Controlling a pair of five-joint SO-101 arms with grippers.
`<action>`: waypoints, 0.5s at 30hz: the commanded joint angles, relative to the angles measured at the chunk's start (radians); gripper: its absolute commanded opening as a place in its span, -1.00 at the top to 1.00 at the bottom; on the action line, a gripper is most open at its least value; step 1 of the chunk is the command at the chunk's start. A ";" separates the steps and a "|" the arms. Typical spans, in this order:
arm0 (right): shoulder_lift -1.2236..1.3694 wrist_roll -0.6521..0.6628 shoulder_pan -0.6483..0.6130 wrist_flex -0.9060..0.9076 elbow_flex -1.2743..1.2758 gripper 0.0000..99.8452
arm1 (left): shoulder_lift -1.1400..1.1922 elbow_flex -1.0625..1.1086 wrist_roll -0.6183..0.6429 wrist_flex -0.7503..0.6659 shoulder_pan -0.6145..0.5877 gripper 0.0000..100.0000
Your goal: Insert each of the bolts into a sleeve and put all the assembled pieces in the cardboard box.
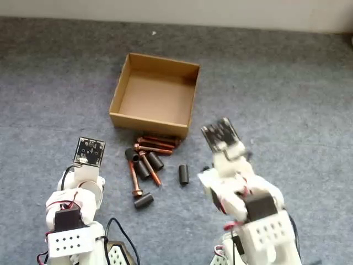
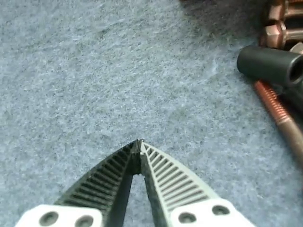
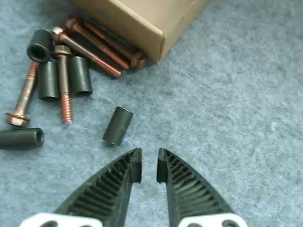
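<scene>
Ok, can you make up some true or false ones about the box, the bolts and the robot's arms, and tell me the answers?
1. The box has nothing in it. True.
2. The left end effector holds a bolt. False: it is shut on nothing, above bare carpet.
3. One sleeve lies apart from the pile. True.
4. The bolts are inside the box. False: they lie on the carpet beside it.
5. The right end effector is a little open and holds nothing. True.
</scene>
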 commanded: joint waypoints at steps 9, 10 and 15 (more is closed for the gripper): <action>0.745 -0.232 -0.136 -0.111 -0.381 0.87 | -0.008 -0.013 -0.011 0.000 -0.018 0.94; 0.791 -0.239 -0.136 -0.131 -0.389 0.87 | -0.008 -0.013 -0.011 0.000 -0.018 0.94; 0.944 -0.262 -0.137 -0.157 -0.417 0.87 | -0.008 -0.013 -0.011 0.000 -0.018 0.94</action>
